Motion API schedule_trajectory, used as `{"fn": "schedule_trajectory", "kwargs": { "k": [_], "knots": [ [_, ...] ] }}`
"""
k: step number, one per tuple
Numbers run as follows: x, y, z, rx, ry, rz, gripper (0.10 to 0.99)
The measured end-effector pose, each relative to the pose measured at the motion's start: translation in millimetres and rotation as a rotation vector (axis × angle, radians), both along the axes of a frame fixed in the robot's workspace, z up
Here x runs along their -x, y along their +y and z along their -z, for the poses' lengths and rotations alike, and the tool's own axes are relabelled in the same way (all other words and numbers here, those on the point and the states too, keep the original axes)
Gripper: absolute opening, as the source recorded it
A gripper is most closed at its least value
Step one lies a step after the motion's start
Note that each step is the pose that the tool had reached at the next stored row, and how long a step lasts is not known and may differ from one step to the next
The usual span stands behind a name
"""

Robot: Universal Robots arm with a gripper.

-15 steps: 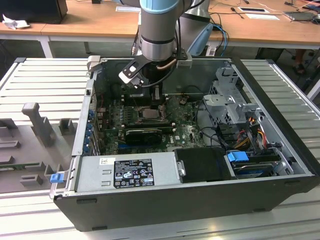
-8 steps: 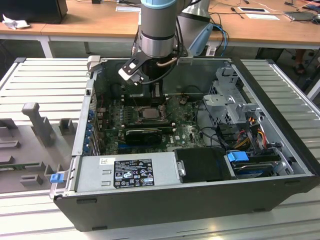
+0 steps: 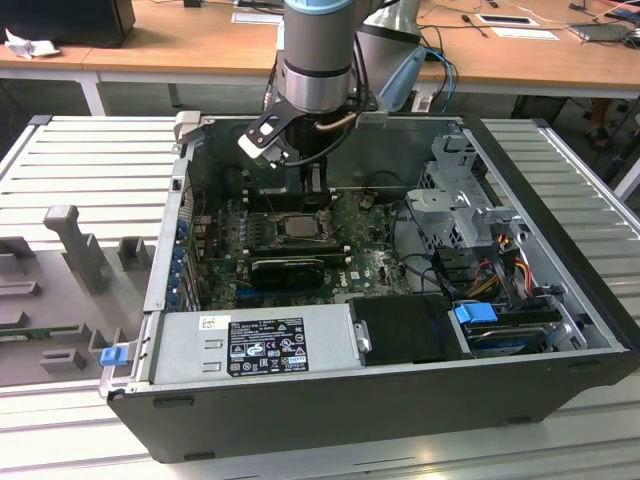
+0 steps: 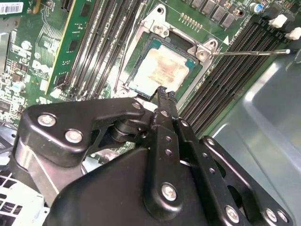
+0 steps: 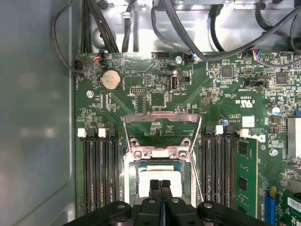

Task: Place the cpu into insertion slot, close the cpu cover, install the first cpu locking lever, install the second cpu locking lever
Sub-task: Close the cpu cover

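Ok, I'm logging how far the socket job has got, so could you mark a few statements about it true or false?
1. The cpu lies in the insertion slot. True.
2. The cpu cover is shut over the cpu. False: it is swung open, away from the slot, and the chip's face is bare.
3. The hand has its fingers spread wide. False: they are pressed together, with the tips by the cpu's edge.
4. Long black memory slots run on both sides of the insertion slot. True.
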State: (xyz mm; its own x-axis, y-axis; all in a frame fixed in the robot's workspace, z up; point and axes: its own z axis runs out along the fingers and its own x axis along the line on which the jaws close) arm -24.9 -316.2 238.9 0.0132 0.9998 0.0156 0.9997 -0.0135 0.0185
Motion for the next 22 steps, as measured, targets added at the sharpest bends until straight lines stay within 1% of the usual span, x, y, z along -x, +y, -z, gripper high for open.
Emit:
{"fn": "schedule_trajectory", "kwargs": {
  "k": [4,9,12,16,22],
  "knots": [
    [0.0,0.0,-5.8,0.0,0.0001,0.0,0.106],
    [-0.4,0.1,-7.5,0.0,0.0,0.0,0.106],
    [-0.7,0.1,-10.1,0.0,0.0,0.0,0.106],
    [-0.7,0.1,-16.7,0.0,0.0001,0.0,0.106],
    [-3.6,0.1,-17.5,0.0,0.0001,0.0,0.106]
  ]
}}
